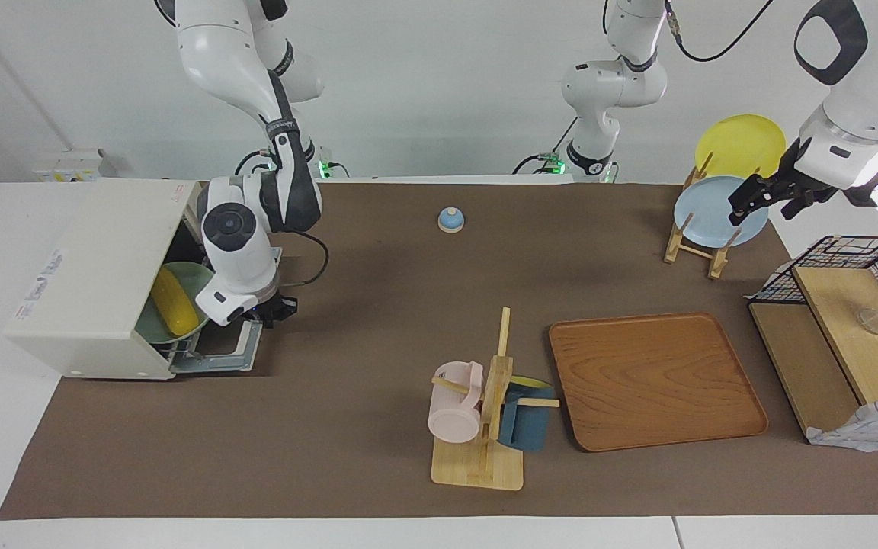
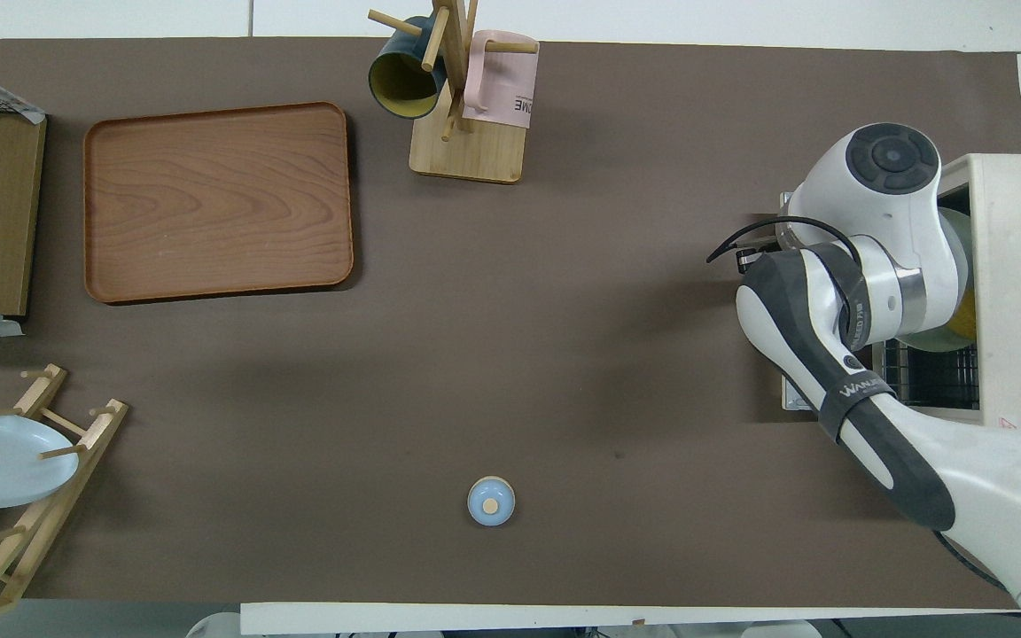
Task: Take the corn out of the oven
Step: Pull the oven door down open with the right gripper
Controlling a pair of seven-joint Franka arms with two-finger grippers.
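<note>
The cream-white oven (image 1: pixel 96 267) stands at the right arm's end of the table with its door (image 1: pixel 222 352) folded down flat. Inside, the yellow corn (image 1: pixel 174 301) lies in a green bowl (image 1: pixel 151 329) on the wire rack (image 2: pixel 927 377). From overhead, only a yellow sliver of the corn (image 2: pixel 965 310) shows beside the arm. My right gripper (image 1: pixel 267 313) is low at the door's outer edge, closed on its handle, which it hides. My left gripper (image 1: pixel 751 200) hangs in the air by the blue plate and waits.
A small blue bell (image 1: pixel 450 219) sits mid-table near the robots. A mug tree (image 1: pixel 485 404) with a pink and a blue mug, a wooden tray (image 1: pixel 652 377), a plate rack (image 1: pixel 702 244) and a black wire basket (image 1: pixel 858 255) are toward the left arm's end.
</note>
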